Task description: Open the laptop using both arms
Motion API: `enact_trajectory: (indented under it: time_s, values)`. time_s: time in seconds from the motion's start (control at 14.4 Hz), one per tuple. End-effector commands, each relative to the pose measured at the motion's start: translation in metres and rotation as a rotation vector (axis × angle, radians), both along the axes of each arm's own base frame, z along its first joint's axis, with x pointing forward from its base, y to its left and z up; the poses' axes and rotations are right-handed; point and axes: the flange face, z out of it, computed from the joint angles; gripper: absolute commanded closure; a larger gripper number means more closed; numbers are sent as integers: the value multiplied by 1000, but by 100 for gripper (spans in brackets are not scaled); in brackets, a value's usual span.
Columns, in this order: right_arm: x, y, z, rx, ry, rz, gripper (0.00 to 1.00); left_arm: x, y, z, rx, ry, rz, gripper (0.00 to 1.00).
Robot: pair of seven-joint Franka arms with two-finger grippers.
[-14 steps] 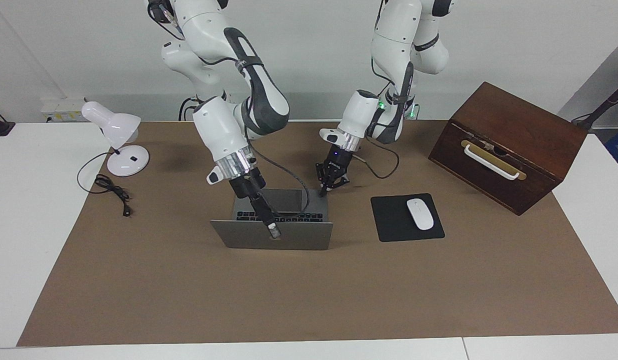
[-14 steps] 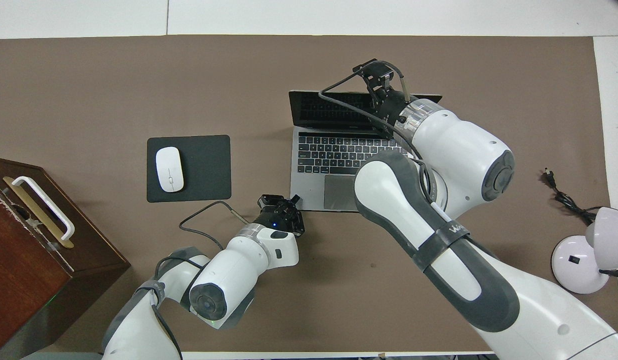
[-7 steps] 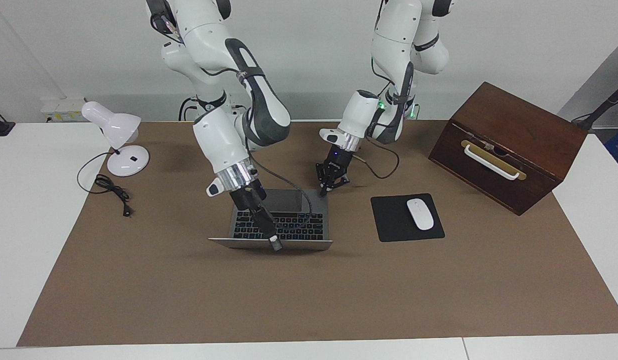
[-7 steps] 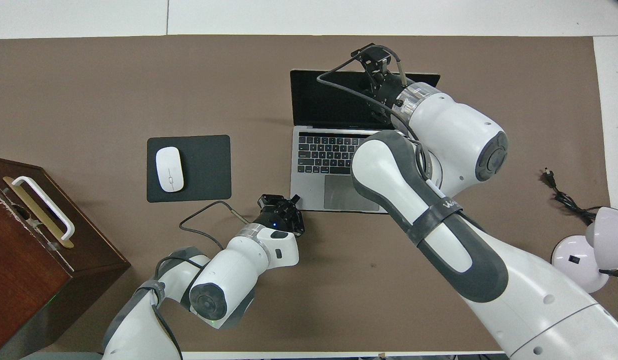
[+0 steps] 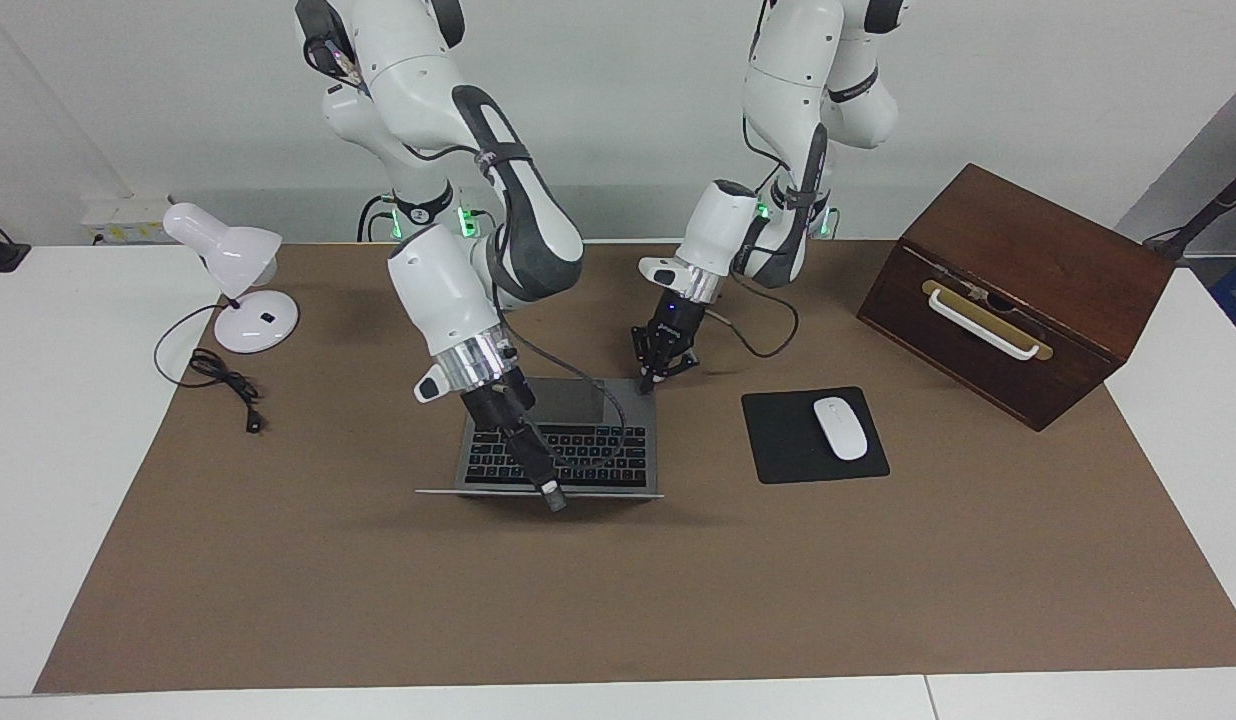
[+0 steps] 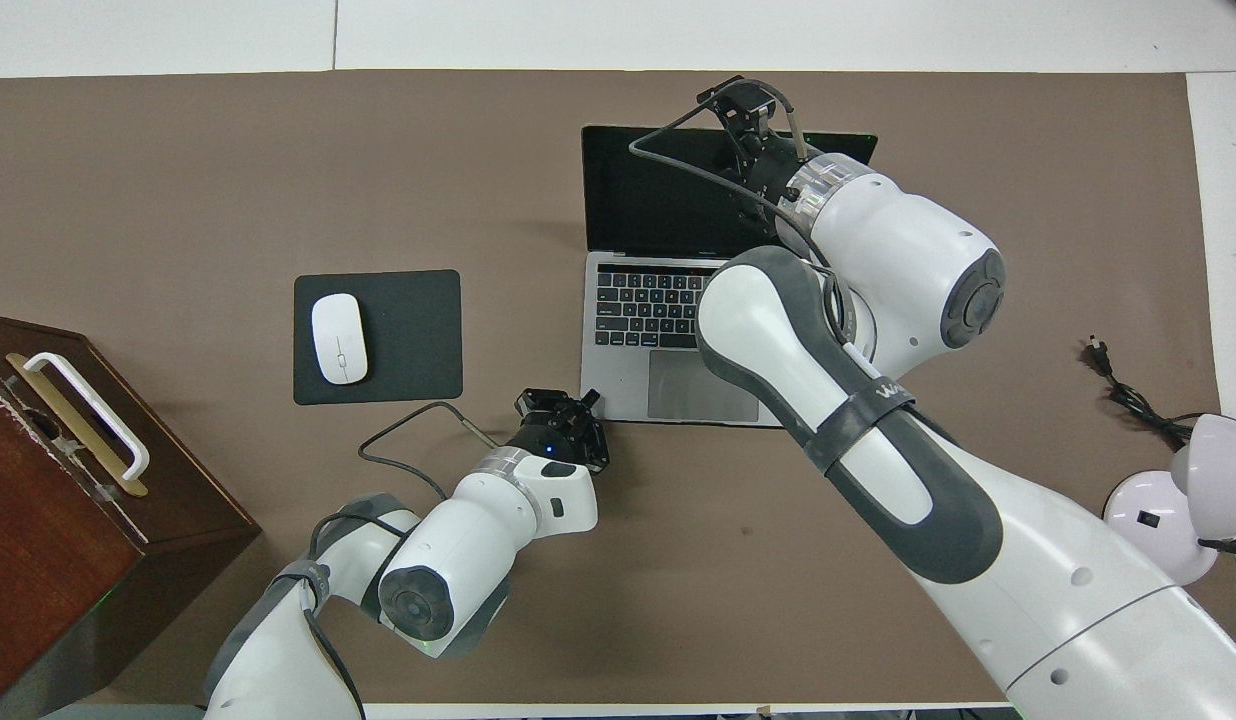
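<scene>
The silver-grey laptop lies open in the middle of the brown mat. Its black keyboard and grey trackpad show. Its lid leans far back with a dark screen, and appears edge-on in the facing view. My right gripper is open at the lid's top edge, as the overhead view also shows. My left gripper is shut, with its tips down on the base's corner nearest the robots, toward the left arm's end.
A black mouse pad with a white mouse lies beside the laptop toward the left arm's end. A dark wooden box with a white handle stands past it. A white desk lamp and its cable sit at the right arm's end.
My right gripper has swung the lid farther back, from about upright to leaning well away from the robots. The left gripper has stayed on the base's corner.
</scene>
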Motion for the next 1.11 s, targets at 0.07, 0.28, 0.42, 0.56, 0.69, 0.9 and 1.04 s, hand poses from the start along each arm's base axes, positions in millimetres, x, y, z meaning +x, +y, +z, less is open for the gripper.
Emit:
enact_trajectory:
  time_s: [0.07, 0.28, 0.42, 0.56, 0.69, 0.9, 1.04]
  values:
    - [-64, 36, 30, 127, 129, -8, 0, 9, -4, 5, -36, -7, 53, 100]
    - [-111, 20, 78, 225, 226, -24, 0, 15, -3, 26, -47, 32, 83, 100]
    - [-117, -6, 110, 268, 285, -2, 0, 26, -4, 52, -29, 91, 90, 100]
    - [-108, -40, 128, 231, 322, 44, 0, 36, 1, 75, -16, 134, 103, 100]
    - [-99, -60, 136, 81, 298, 123, 0, 44, 7, 96, 4, 190, 115, 100]
    - [-98, -69, 132, -74, 219, 287, 0, 67, 27, 124, 39, 282, 154, 100]
    - [-94, -92, 125, -196, 174, 417, 0, 76, 40, 132, 45, 296, 175, 100]
